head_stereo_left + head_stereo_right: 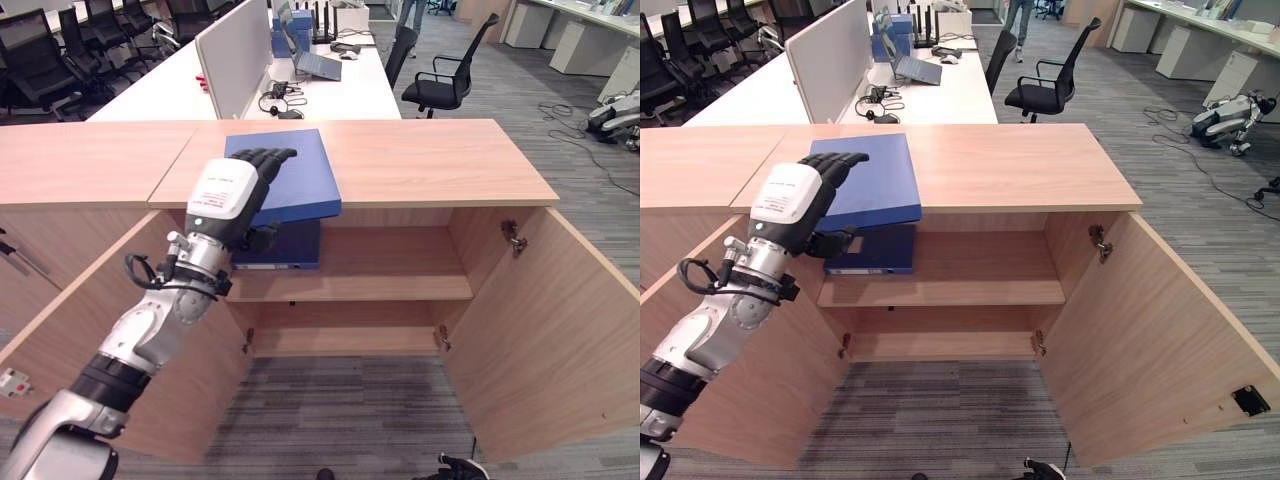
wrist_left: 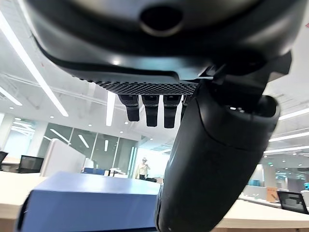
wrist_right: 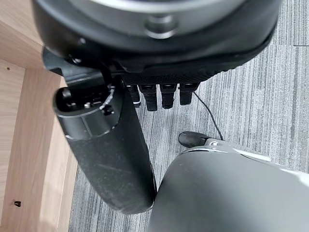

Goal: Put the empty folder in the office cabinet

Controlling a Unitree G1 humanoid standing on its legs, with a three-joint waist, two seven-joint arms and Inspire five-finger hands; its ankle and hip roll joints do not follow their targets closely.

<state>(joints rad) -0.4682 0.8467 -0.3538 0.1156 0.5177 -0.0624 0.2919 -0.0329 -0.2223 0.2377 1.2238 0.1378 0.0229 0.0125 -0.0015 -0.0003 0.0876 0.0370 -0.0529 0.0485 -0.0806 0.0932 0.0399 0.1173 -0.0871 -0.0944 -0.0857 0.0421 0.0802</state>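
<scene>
Left hand [image 1: 232, 190]: raised at the front edge of the cabinet top, its back turned to the head camera, fingers [image 1: 262, 158] held over the near left part of the blue folder.
Left fingers: slightly bent and held above the folder's cover, thumb below the overhanging edge; they are not clamped on the folder.
Blue folder [image 1: 295, 172]: lies flat on the cabinet top, under and beyond the left fingers, its near edge sticking out over the open front of the cabinet.
Office cabinet [image 1: 420, 160]: wooden, both doors swung wide open, two shelves showing below the fingers.
Second folder [image 1: 285, 247]: blue, lies flat on the upper shelf, directly beneath the overhanging folder and just below the left thumb.
Right hand [image 3: 159, 94]: hangs over the grey carpet [image 3: 270, 96] beside a wooden cabinet panel, holding nothing.
Right fingers: open and pointing down, the thumb standing out straight.
White desk [image 1: 330, 90]: well beyond the fingers, behind the cabinet, carrying a laptop [image 1: 318, 64] and a headset [image 1: 277, 97].
Office chair [image 1: 445, 85]: black, right of the white desk.
</scene>
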